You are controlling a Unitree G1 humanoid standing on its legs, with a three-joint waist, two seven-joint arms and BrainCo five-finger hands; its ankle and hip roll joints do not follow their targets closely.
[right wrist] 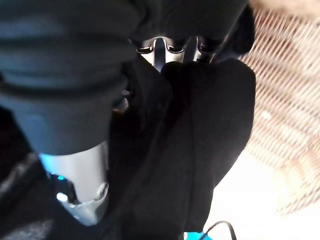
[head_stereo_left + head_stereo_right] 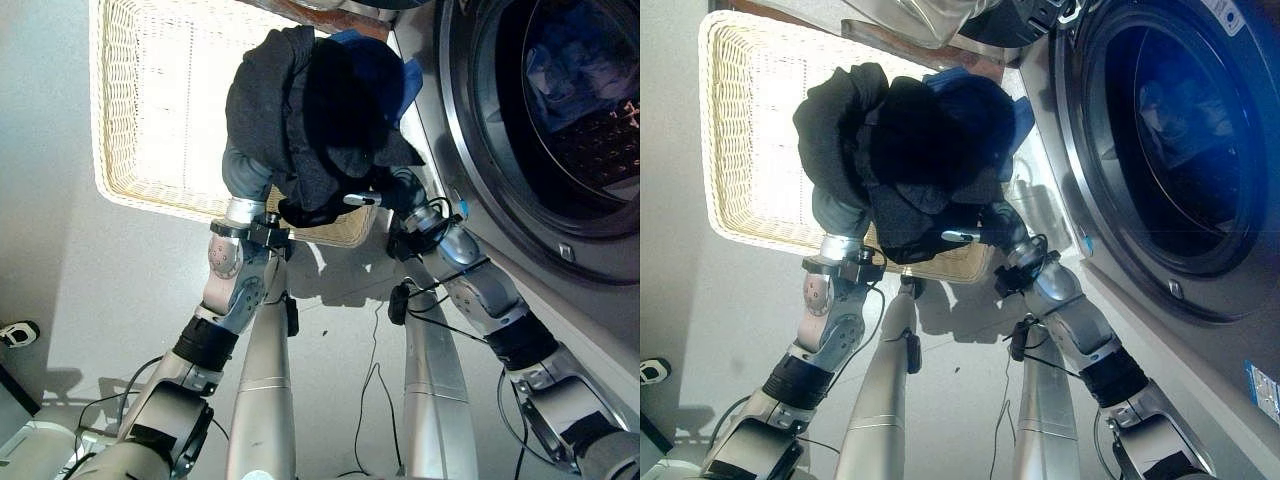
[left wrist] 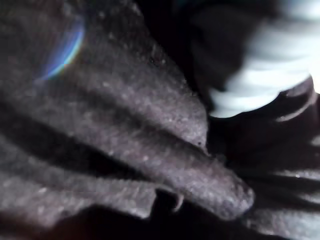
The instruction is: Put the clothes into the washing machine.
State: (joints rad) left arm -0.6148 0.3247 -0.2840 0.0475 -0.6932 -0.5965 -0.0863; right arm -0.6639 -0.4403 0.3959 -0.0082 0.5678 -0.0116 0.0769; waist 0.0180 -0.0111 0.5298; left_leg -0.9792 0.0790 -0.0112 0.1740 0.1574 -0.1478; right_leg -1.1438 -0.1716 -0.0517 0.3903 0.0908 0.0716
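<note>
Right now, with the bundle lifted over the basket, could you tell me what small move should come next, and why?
Probably carry the dark clothes sideways toward the washing machine's open drum: both hands hold the bundle above the wicker basket, still outside the door opening.

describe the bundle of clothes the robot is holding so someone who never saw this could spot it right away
Start at the washing machine with its round open door on the robot's right, then look left to the pale wicker basket on the floor. Between them, over the basket's near corner, both arms reach into a bundle of clothes. It is a dark grey and black lump with a blue piece at its top, unlike the light basket and floor.
</note>
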